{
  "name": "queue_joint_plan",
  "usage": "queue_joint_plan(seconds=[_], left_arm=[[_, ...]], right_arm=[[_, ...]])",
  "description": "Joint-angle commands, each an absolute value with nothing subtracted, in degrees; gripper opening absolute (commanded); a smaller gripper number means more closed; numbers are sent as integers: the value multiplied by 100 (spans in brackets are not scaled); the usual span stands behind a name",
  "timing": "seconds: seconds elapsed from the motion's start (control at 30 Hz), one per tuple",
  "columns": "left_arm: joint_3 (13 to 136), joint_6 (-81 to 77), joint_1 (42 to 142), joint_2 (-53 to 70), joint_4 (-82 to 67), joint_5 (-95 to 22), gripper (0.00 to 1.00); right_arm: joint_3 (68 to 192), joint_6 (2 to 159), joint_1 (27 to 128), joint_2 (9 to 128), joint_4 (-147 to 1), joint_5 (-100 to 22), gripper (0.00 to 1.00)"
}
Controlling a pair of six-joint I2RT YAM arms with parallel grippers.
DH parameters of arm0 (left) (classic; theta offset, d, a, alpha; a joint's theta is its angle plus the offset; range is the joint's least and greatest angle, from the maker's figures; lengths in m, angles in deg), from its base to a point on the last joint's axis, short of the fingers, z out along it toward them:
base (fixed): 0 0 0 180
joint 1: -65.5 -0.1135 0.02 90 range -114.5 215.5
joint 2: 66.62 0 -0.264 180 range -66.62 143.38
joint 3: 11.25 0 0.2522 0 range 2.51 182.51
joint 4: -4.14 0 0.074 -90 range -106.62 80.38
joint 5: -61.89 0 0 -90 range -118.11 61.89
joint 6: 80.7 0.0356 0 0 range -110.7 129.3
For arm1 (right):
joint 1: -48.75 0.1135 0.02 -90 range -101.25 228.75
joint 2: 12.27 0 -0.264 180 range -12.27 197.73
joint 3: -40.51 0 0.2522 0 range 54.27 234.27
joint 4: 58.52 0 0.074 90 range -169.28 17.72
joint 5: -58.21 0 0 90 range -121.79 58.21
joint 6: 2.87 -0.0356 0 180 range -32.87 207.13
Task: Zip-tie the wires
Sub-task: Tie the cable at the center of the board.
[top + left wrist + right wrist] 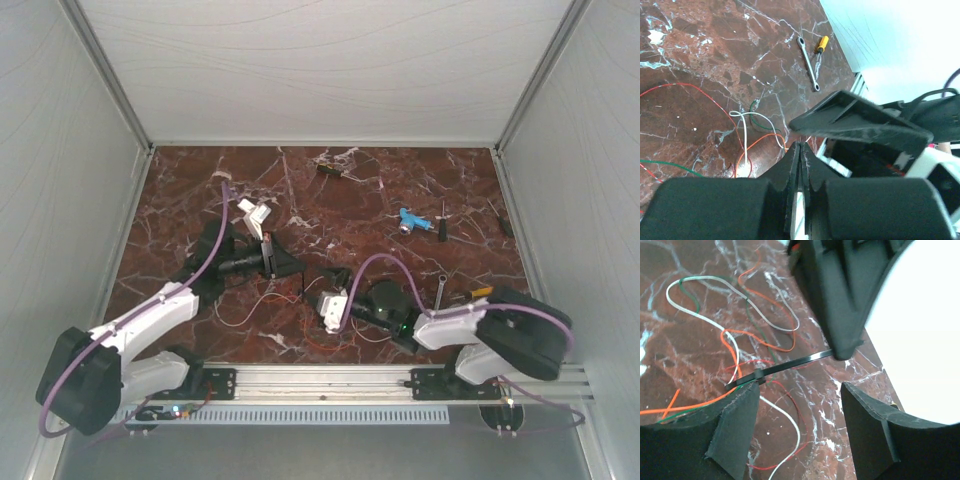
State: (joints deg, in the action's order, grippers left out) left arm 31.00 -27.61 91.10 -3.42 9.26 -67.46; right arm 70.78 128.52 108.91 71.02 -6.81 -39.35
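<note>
The wires (796, 430), thin orange, white, red and green strands, lie loose on the marble between the arms (262, 300). A black zip tie (790, 365) crosses over them, its head toward the left, near my right gripper's left finger. My left gripper (801, 145) is shut and pinches the zip tie's tail end; in the right wrist view it shows as the black shape at the top (840, 300). My right gripper (799, 390) stands open just in front of the zip tie, with nothing between its fingers. The two grippers sit close together (290, 266) (322, 300).
A wrench (807, 64) and a yellow-handled screwdriver (821, 44) lie on the marble to the right. A blue tool (410, 220) and another small screwdriver (330, 170) sit farther back. White walls enclose the table on three sides.
</note>
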Motion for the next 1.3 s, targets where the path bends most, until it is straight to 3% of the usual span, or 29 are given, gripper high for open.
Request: queue_joint_plan(seconds=[0.0,0.1,0.37,0.6,0.8,1.1,1.27], left_arm=[[3018,-2821,9133,-457,1402,-6481,0],[2912,-2865,9134,-485,1555,-6327,0],[2813,-2953,9139,-462,1764,-6073,0],[2780,-2955,9151,-506,1785,-5907,0],[2814,-3017,9151,-523,1694,-5673,0],[2895,-2955,9151,-654,1464,-5522,0],[2942,-2916,9151,-643,1429,-5533,0]], right_arm=[[7340,11958,10719,6109,-2578,-3467,64],[7542,11369,10542,5479,-3780,-3617,68],[8176,8790,10539,4572,-5228,-3161,73],[9608,5473,10714,4628,-7670,-2002,65],[9646,4943,11372,5269,-7424,-1257,61],[9782,5008,11493,6050,-6856,-1010,45],[9799,5073,11502,6240,-6702,-996,42]])
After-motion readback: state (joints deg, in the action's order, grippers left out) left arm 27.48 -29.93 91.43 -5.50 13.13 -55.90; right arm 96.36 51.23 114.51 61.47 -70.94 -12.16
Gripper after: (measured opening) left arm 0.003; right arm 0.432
